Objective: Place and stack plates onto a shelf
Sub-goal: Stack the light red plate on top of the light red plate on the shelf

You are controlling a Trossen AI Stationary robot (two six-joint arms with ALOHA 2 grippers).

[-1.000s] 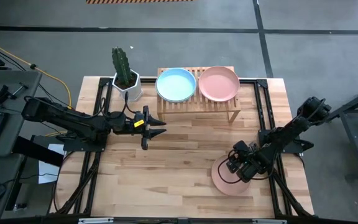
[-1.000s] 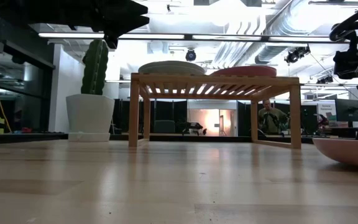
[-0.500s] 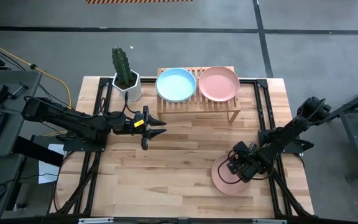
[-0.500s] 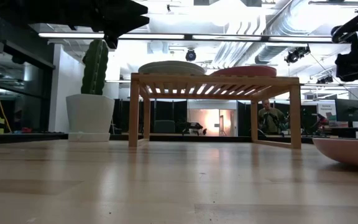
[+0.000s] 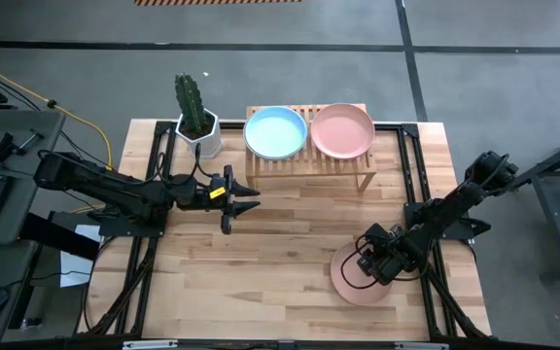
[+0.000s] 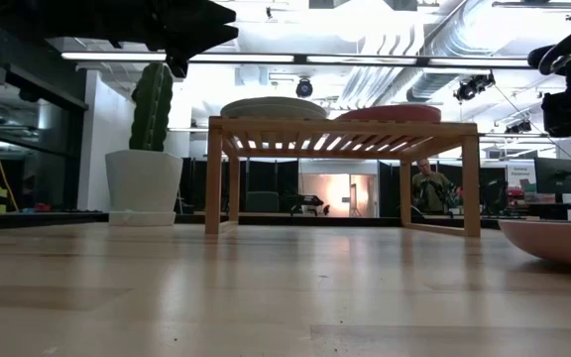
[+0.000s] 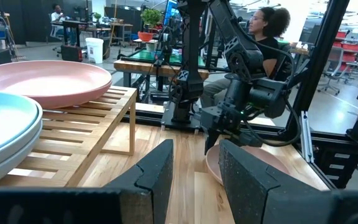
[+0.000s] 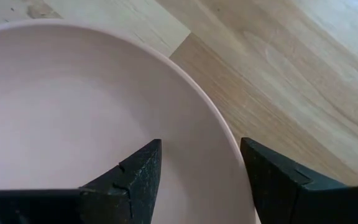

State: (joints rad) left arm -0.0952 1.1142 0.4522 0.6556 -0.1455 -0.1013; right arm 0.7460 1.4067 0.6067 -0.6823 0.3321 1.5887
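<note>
Shelf [image 5: 311,156] at the surface's [image 5: 270,253] far edge carries a blue plate stack [image 5: 275,131] and one pink plate [image 5: 343,130]. A white pot [image 5: 202,136] holds one cactus [image 5: 189,97]. Your right claw [image 8: 197,180] hangs spread over the rim of another pink plate [image 5: 353,282] near the right front corner. Left claw [image 5: 246,194] waits spread, mid-left.

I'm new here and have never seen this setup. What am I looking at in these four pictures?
Two robot arms work at a wooden table. One picture looks down from above, one looks level across the table, and two come from cameras on the wrists. A wooden shelf carries a blue plate and a pink plate, beside a potted cactus. The right gripper is open over another pink plate on the table, holding nothing. The left gripper, also open, waits near the shelf.
</note>
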